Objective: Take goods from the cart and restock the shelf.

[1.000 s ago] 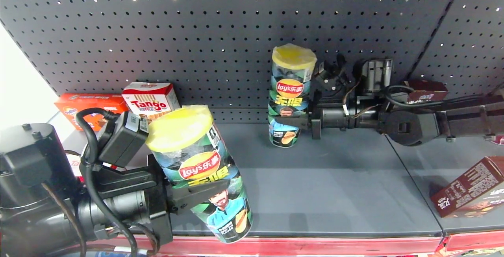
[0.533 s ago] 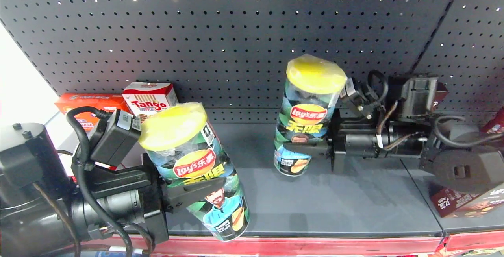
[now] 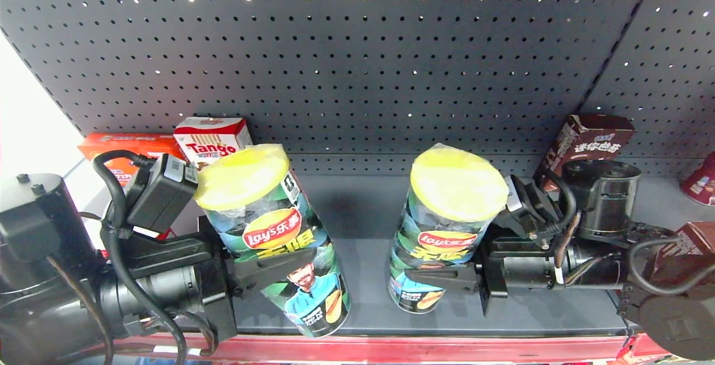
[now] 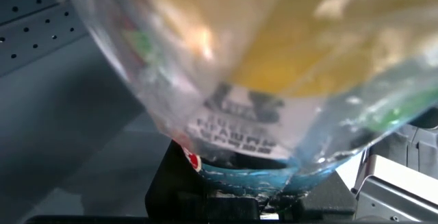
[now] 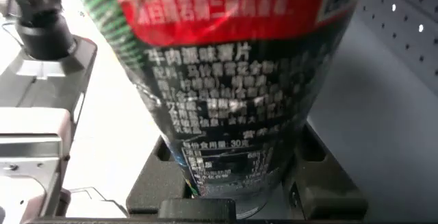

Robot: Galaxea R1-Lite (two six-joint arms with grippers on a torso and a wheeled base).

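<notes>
Two chip cans with yellow lids are held over the grey shelf deck (image 3: 368, 242). My left gripper (image 3: 279, 265) is shut on the left can (image 3: 268, 225), which leans with its lid toward the back left, above the front edge. My right gripper (image 3: 442, 276) is shut on the right can (image 3: 447, 214), nearly upright near the front of the deck; whether its base touches the deck I cannot tell. The left wrist view has the left can (image 4: 274, 80) close up. The right can (image 5: 233, 80) sits between dark fingers in the right wrist view.
An orange box (image 3: 125, 147) and a white-and-red wafer box (image 3: 215, 140) stand at the back left. A brown box (image 3: 589, 138) stands at the back right, another brown box (image 3: 690, 247) lies at the right, and a red cup (image 3: 701, 181) is beside it. A red strip (image 3: 424, 348) edges the shelf front.
My right arm has drawn back from the pegboard toward the shelf's front with its can, uncovering the brown box behind. My left arm with its can has stayed almost where it was.
</notes>
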